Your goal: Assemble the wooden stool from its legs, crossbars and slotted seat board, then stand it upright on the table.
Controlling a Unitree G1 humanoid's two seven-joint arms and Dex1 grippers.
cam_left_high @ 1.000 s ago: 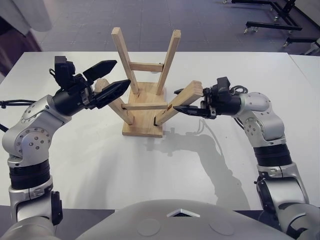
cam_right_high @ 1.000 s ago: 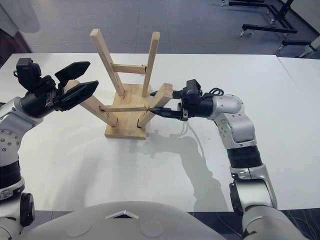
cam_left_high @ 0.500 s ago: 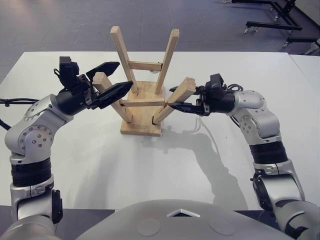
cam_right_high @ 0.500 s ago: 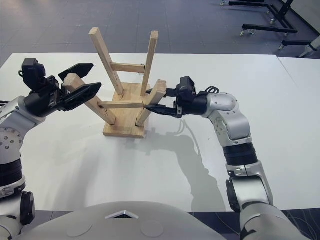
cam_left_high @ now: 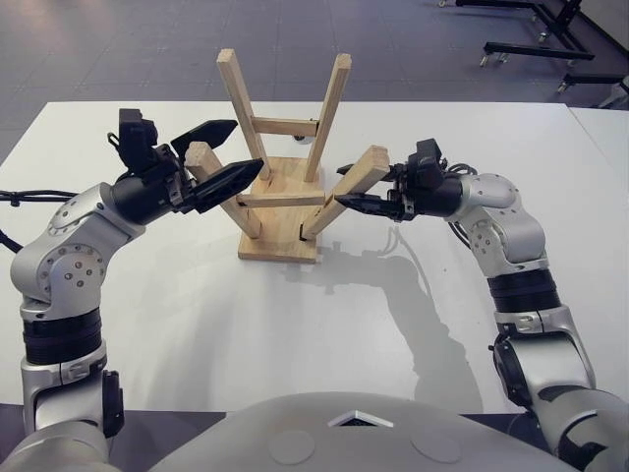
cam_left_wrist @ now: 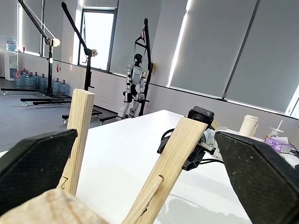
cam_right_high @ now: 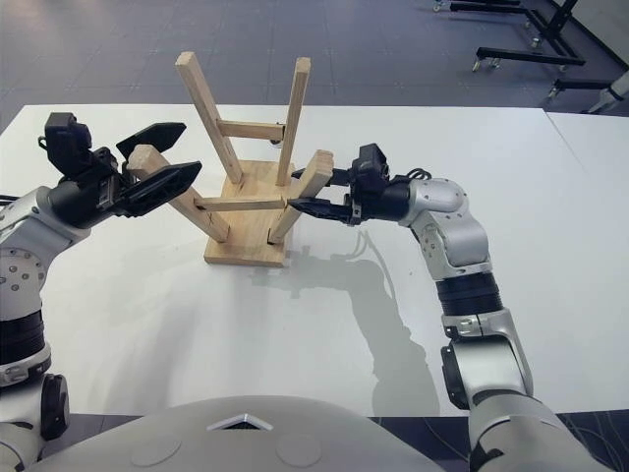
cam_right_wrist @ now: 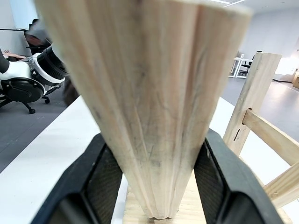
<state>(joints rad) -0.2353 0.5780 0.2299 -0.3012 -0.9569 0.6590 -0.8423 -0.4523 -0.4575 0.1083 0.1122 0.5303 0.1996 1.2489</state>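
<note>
The right jaws pinch the near right leg [cam_left_high: 326, 212] close to its free end. The left jaws stand spread on either side of the near left leg [cam_left_high: 222, 193] at its tip. Between them the stool [cam_left_high: 282, 187] sits upside down on the white surface [cam_left_high: 197, 315], seat board [cam_left_high: 280, 248] flat, far legs [cam_left_high: 242, 110] rising behind. It looks light and rigid, but the slotted joints may pull loose. Hold the legs low, near the seat, when turning it over.
</note>
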